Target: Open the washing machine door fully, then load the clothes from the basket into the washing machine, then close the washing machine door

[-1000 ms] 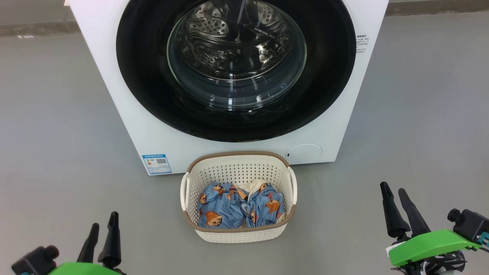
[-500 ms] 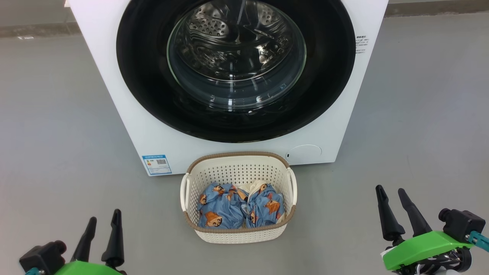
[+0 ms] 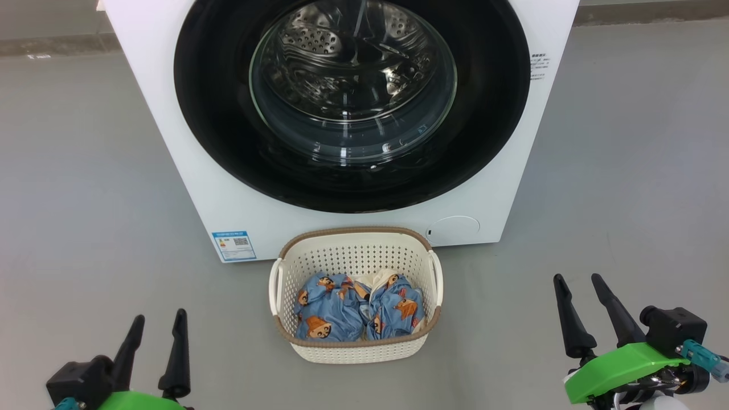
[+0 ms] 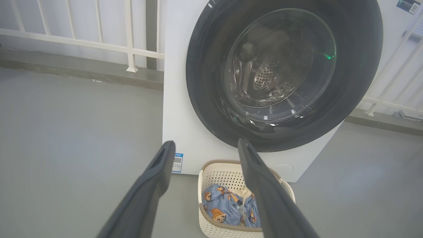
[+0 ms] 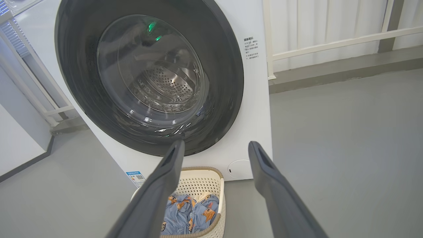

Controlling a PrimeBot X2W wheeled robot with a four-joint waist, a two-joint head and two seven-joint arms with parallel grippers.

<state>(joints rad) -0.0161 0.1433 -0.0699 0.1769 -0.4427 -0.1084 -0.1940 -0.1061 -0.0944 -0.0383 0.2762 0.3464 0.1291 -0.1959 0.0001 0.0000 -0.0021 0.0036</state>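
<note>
The basket [image 3: 353, 229] is sitting on the grey floor [image 3: 85, 199]. The clothes [image 3: 330, 310] are lying bunched up inside the basket. They are blue with little orange-brown figures, and a bit of cream cloth is peeking out in the middle.

The washing machine [image 3: 165, 114] is standing right behind the basket, very close to its far rim. It is hard to tell if the two are touching. The washing machine door [image 3: 228, 148] is sitting above and behind the basket, shut flat against the white front. The shiny steel drum [image 3: 347, 62] is showing through its round glass. A blue sticker [image 3: 233, 245] is sitting low on the machine, just left of the basket's far corner. A small round flap [image 3: 454, 228] is sitting just right of the basket's other far corner.

The left gripper [image 3: 160, 316] is hanging over the floor well to the left of the basket. Its two dark fingers are standing apart and holding nothing. The right gripper [image 3: 576, 278] is hanging well to the right of the basket. Its fingers are standing apart too, with nothing between them.
</note>
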